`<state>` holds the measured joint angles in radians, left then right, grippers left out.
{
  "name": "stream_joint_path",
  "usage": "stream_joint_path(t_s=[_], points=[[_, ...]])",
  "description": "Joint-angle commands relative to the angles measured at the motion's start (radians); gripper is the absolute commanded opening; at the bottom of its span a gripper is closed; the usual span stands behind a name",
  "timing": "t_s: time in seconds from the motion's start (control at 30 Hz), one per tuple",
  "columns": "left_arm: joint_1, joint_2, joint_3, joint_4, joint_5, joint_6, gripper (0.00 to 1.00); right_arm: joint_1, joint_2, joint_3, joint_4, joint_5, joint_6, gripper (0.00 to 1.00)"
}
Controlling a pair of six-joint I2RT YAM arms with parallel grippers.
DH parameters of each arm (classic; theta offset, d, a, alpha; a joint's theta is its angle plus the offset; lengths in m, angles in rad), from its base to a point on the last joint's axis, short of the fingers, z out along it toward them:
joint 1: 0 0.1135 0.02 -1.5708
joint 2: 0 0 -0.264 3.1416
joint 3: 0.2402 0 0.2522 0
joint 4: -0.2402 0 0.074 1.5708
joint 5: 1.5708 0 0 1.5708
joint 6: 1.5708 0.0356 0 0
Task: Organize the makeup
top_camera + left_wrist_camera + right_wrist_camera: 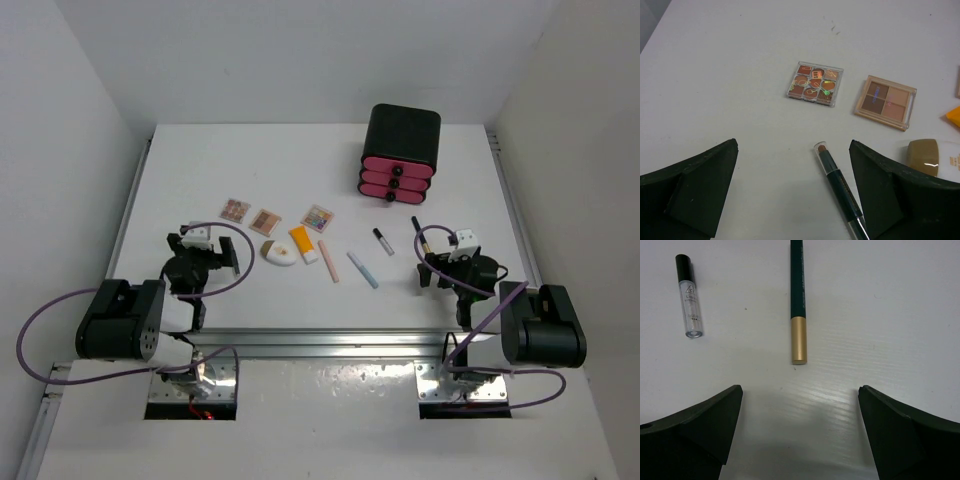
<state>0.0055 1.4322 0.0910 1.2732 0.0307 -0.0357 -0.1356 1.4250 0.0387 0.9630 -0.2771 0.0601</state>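
Observation:
Three square palettes [235,209] [265,221] [318,217] lie in a row, with an orange tube [299,241], a white half-round compact [279,253], a pink stick [329,262], a blue stick [363,269] and a clear black-capped tube [382,241] near them. My left gripper [793,160] is open low over the table. A dark pencil with a brown tip [837,177] lies between its fingers, close to the right one. Two palettes [815,84] [886,101] lie ahead of it. My right gripper [800,395] is open and empty. A dark pencil with a gold end [798,305] lies just ahead of it, with the clear tube [688,295] to the left.
A black box with pink drawers [400,153] stands at the back right of the white table [200,160]. White walls close the table in on three sides. The compact [932,157] and the orange tube [954,115] sit by my left gripper's right finger.

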Motion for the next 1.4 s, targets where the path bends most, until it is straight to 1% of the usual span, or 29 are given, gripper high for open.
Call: stream_joint_path(t_s=[0.0,0.07,0.1,0.13,0.17,0.2,0.23,0.27,0.3,0.33,0.37,0.43,0.47,0.53,0.57,0.6,0.63,0.67,0.7,0.73,0.77,0.8,0.83,0.87,0.93,0.97,1.1,1.27,1.37], points=[[0.008,-0.003,0.015,0.064,0.011,-0.016,1.0,0.007,-0.038,-0.085,0.023,0.002,-0.003,1.0],[0.008,-0.003,0.015,0.064,0.011,-0.016,1.0,0.011,-0.136,-0.063,-0.128,0.045,0.007,1.0],[0.008,-0.003,0.015,0.078,0.011,-0.016,1.0,0.014,-0.165,-0.003,-0.18,0.068,0.012,1.0],[0.008,-0.031,0.015,0.045,0.023,-0.016,1.0,0.027,-0.26,0.021,-0.316,0.144,0.017,1.0],[0.037,-0.077,0.074,-0.037,0.134,-0.001,1.0,0.043,-0.287,0.073,-0.419,0.163,-0.009,1.0],[0.05,-0.128,0.131,-0.313,0.211,0.029,1.0,0.056,-0.34,0.131,-0.519,0.209,-0.037,1.0],[0.05,-0.171,0.198,-0.462,0.274,0.14,1.0,0.083,-0.366,0.166,-0.577,0.232,-0.146,1.0],[0.022,-0.211,0.261,-0.58,0.319,0.172,1.0,0.117,-0.418,0.24,-0.716,0.262,-0.173,1.0],[0.01,-0.226,0.345,-0.663,0.283,0.172,1.0,0.157,-0.428,0.321,-0.763,0.333,-0.205,1.0],[0.01,-0.246,0.367,-0.726,0.234,0.14,1.0,0.174,-0.436,0.367,-0.811,0.42,-0.232,1.0],[0.001,-0.271,0.378,-0.727,0.16,0.114,1.0,0.186,-0.433,0.466,-0.958,0.499,-0.325,1.0],[-0.01,-0.346,0.392,-0.715,0.105,0.129,1.0,0.247,-0.399,0.674,-1.056,0.618,-0.409,1.0],[-0.019,-0.366,0.41,-0.715,0.066,0.14,1.0,0.263,-0.365,0.726,-1.129,0.713,-0.43,1.0],[-0.029,-0.392,0.491,-0.725,-0.037,0.126,1.0,0.292,-0.306,0.921,-1.33,0.85,-0.392,1.0],[-0.029,-0.392,0.492,-0.753,-0.037,0.126,1.0,0.294,-0.267,0.964,-1.363,0.874,-0.37,1.0],[-0.029,-0.392,0.557,-0.791,-0.037,0.126,1.0,0.295,-0.247,1.036,-1.391,0.886,-0.299,1.0],[-0.029,-0.348,0.596,-0.884,-0.037,0.114,1.0,0.291,-0.22,1.094,-1.443,0.888,-0.249,1.0],[-0.029,-0.322,0.636,-0.937,-0.037,0.084,1.0,0.289,-0.203,1.122,-1.507,0.839,-0.132,1.0],[-0.029,-0.291,0.72,-0.99,-0.037,0.054,1.0,0.272,-0.19,1.179,-1.549,0.706,-0.1,1.0],[-0.029,-0.259,0.757,-1.087,-0.037,0.03,1.0,0.257,-0.186,1.184,-1.56,0.568,-0.071,0.97],[-0.029,-0.207,0.785,-1.119,-0.047,-0.024,1.0,0.255,-0.178,1.185,-1.554,0.528,0.046,0.85],[-0.029,-0.193,0.802,-1.138,-0.058,-0.048,1.0,0.261,-0.16,1.182,-1.522,0.491,0.09,0.81],[-0.029,-0.193,0.788,-1.126,-0.058,-0.065,1.0,0.275,-0.15,1.184,-1.523,0.524,0.131,0.73],[-0.029,-0.193,0.771,-1.114,-0.069,-0.075,1.0,0.331,-0.123,1.178,-1.505,0.574,0.265,0.66],[-0.029,-0.204,0.742,-1.092,-0.08,-0.075,1.0,0.37,-0.101,1.162,-1.46,0.654,0.332,0.68],[-0.029,-0.204,0.733,-1.092,-0.08,-0.075,1.0,0.382,-0.065,1.164,-1.422,0.688,0.377,0.77],[-0.047,-0.194,0.724,-1.103,-0.123,-0.075,1.0,0.418,0.069,1.262,-1.399,0.664,0.495,0.71],[-0.067,-0.205,0.714,-1.112,-0.123,-0.066,1.0,0.468,0.253,1.392,-1.33,0.745,0.465,0.71],[-0.067,-0.214,0.691,-1.123,-0.101,-0.055,1.0,0.475,0.319,1.429,-1.298,0.748,0.455,0.69]])
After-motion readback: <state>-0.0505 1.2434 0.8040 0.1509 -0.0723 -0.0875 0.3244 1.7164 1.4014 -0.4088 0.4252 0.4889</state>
